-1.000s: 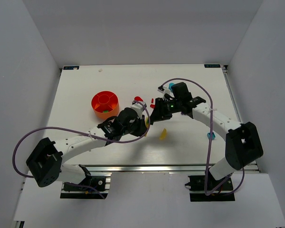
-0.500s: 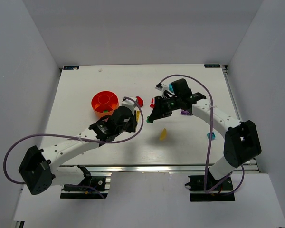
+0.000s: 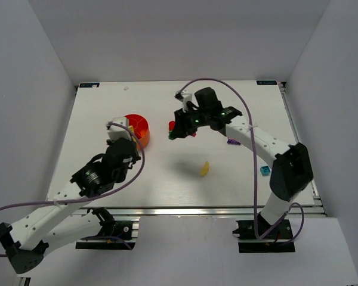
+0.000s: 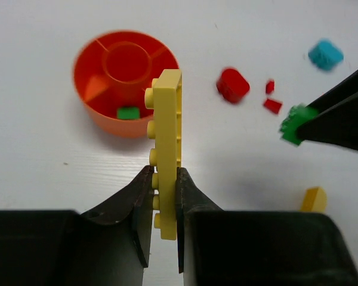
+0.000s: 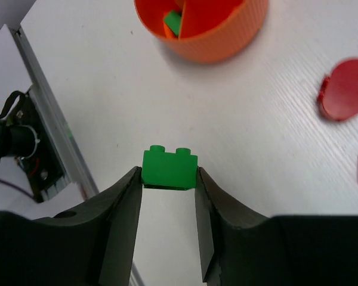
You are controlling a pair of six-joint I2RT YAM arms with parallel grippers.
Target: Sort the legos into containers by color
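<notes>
The orange-red bowl stands left of the table's middle, with one green brick in a compartment. My left gripper is shut on a long yellow plate, held on edge just on the near side of the bowl. My right gripper is shut on a small green two-stud brick, held in the air to the right of the bowl. From the left wrist view, the right arm's fingers and that green brick show on the right.
Loose legos lie right of the bowl: a round red piece, small red bits, a cyan brick and a yellow piece. A purple one and another cyan one lie farther right. The near rail borders the table.
My left arm has moved up and to the left with the yellow plate, ending beside the bowl. My right arm has carried the green brick leftward, closer to the bowl.
</notes>
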